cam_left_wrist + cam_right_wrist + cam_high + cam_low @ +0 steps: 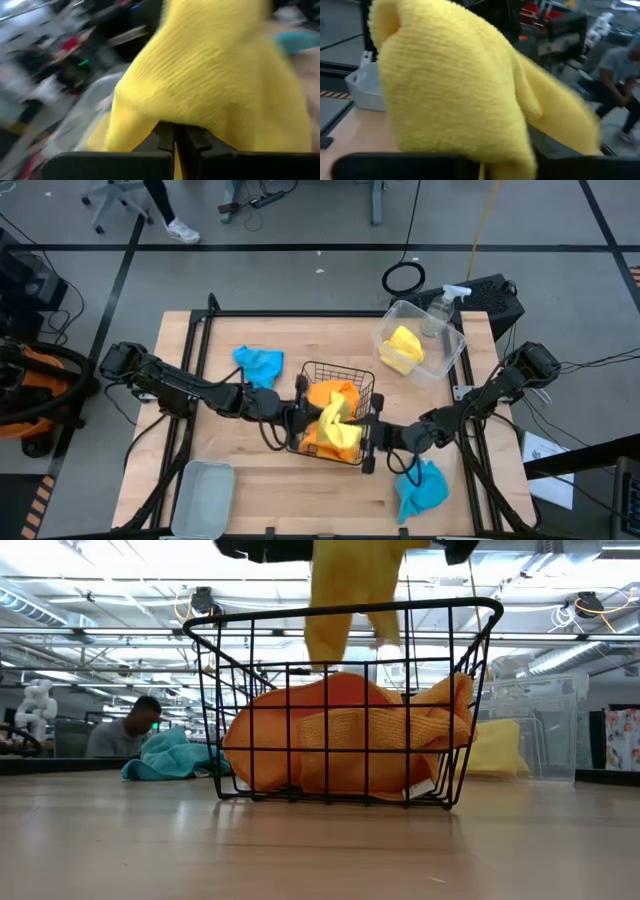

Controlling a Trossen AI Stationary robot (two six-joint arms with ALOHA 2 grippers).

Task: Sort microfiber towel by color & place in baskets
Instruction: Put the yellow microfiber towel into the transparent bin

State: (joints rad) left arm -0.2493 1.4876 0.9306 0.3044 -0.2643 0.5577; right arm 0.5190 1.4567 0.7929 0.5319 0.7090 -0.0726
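Observation:
A yellow microfiber towel [338, 425] hangs over the black wire basket [362, 395] at the table's middle, between my two grippers. My left gripper [175, 132] reaches in from the left and is shut on it. My right gripper [378, 438] comes from the right, and the towel [455, 90] fills its wrist view. Orange towels [340, 735] lie piled in the basket. A second yellow towel [403, 348] lies in the clear tub [452, 352]. One teal towel [260, 363] lies far left of the basket, another [420, 490] near right. My left gripper pinches a bunched part of the yellow towel [176, 117] between its two fingers, coming in about level from the table's left. The towel is lifted clear and hangs slack [335, 610], its lower end inside the basket's rim, above the orange towels.
A pale grey tray [205, 498] sits at the near left corner. A spray bottle [440, 310] stands in the clear tub. Bare wood lies between the basket and the table's near edge. A person [125, 730] sits beyond the far edge.

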